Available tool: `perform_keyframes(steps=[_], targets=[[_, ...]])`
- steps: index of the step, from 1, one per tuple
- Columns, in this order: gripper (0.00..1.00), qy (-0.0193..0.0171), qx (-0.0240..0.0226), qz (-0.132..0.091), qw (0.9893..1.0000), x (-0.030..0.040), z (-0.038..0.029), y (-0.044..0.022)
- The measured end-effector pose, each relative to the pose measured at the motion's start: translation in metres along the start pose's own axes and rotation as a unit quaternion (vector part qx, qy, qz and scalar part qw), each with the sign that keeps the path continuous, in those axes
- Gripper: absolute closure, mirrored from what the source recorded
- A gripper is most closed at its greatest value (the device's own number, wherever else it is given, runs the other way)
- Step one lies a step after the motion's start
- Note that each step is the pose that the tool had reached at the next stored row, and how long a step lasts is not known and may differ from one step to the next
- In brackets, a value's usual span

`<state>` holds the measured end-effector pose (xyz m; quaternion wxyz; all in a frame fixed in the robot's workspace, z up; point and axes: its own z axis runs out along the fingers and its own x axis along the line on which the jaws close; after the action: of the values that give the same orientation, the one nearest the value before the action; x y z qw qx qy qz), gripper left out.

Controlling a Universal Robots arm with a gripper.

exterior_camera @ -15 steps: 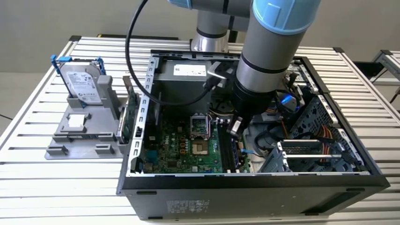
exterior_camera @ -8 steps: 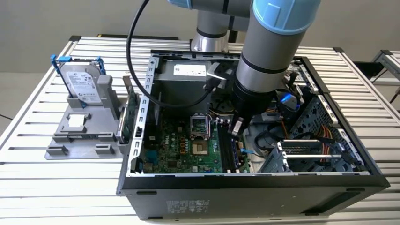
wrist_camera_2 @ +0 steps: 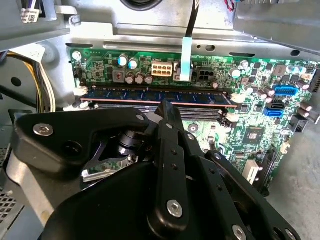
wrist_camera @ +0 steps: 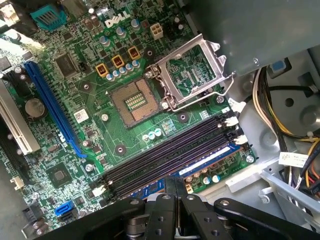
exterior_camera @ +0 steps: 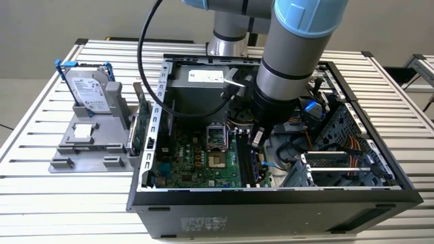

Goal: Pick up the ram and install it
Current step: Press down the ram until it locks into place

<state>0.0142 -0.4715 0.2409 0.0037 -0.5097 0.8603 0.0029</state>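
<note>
Starting at the left of the exterior view, a silver hard drive [exterior_camera: 88, 89] stands in a grey holder [exterior_camera: 85, 147] on the slatted counter [exterior_camera: 40, 203]. The open computer case [exterior_camera: 271, 213] fills the middle and right of the frame. Inside it, the green motherboard [exterior_camera: 196, 162] lies flat, and the arm reaches down so that the claw [exterior_camera: 257, 140] hangs over the black memory slots right of the board's centre. In the first wrist view, the long blue expansion slot [wrist_camera: 50, 105] is at the left, the open processor socket [wrist_camera: 135, 102] is in the middle, and the ram [wrist_camera: 210, 159] lies at the lower right. It sits along the slot nearest the board's edge, directly under the claw [wrist_camera: 177, 197]. In the second wrist view the ram [wrist_camera_2: 160, 95] runs across the frame's upper middle, upright in its slot, with the claw [wrist_camera_2: 167, 112] just at its top edge. I cannot tell whether the claw is clamped on the stick or only poised over it. The stick looks light, thin and stiff, but probably brittle and easily twisted. It is best taken across its flat faces near mid-length, clear of the contact edge, and kept square to the slot.
</note>
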Motion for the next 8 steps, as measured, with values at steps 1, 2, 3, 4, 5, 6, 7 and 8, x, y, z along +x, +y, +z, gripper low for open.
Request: perform_keyframes(steps=[1,2,3,4,5,6,7,8], targets=[[1.0,0.0,0.0,-0.002,1.0,0.0,0.0,0.0],[1.0,0.0,-0.0001,-0.005,1.0,0.0,0.0,0.0],[1.0,0.0,-0.0001,-0.011,0.9999,0.0,0.0,0.0],[1.0,0.0,-0.0002,-0.018,0.9998,0.0,0.0,0.0],[1.0,0.0,-0.0002,-0.025,0.9997,0.0,0.0,0.0],[1.0,0.0001,-0.0003,-0.033,0.9995,0.0,0.0,0.0],[1.0,0.0,-0.0004,-0.042,0.9991,0.0,0.0,0.0],[1.0,0.0,-0.0005,-0.05,0.9988,0.0,0.0,0.0]])
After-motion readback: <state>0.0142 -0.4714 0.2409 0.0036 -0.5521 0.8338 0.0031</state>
